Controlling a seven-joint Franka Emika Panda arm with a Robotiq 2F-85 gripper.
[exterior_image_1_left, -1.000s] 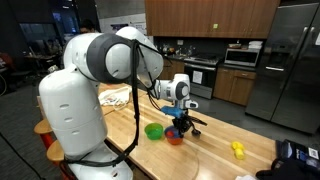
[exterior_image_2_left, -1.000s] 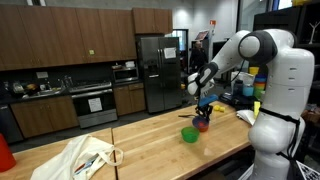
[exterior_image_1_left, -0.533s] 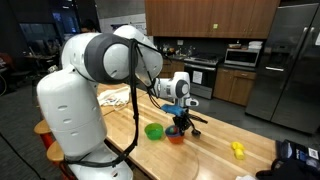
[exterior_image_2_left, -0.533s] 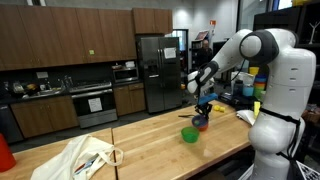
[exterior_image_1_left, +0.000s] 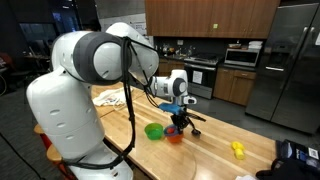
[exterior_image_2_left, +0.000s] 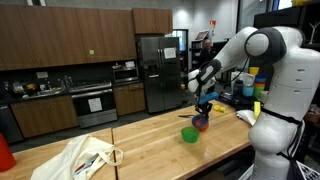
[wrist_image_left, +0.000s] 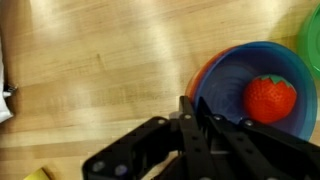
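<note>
Wrist view, left to right. A white scrap (wrist_image_left: 4, 95) is lying at the left edge of the desk (wrist_image_left: 100, 60), well apart from the work. At centre the pincer (wrist_image_left: 190, 112) is reaching in from the bottom edge with its jaws pressed together. They appear to be pinching the near rim of the blue bowl (wrist_image_left: 228, 65). The blue bowl is sitting in or just over a red bowl (wrist_image_left: 196, 74), which is showing only a sliver of rim on the left. Whether the two are touching cannot be told. A strawberry (wrist_image_left: 271, 98) is lying in the blue bowl, right of its middle. A green bowl (wrist_image_left: 313, 35) is cutting in at the right edge, just beside the blue one.

In an exterior view the green bowl (exterior_image_1_left: 153, 130) is standing on the desk left of the red bowl (exterior_image_1_left: 174, 138). The pincer (exterior_image_1_left: 178, 121) is hanging directly above the red bowl, and a yellow item (exterior_image_1_left: 238, 149) is lying well apart to the right.

Change over the last second: the arm (exterior_image_1_left: 95, 60) is shifting its bulky near links leftward in that view. The pincer's closure and the red and green bowls are keeping their places. Judgement: the grip is settled and the blue bowl is starting to lift.
</note>
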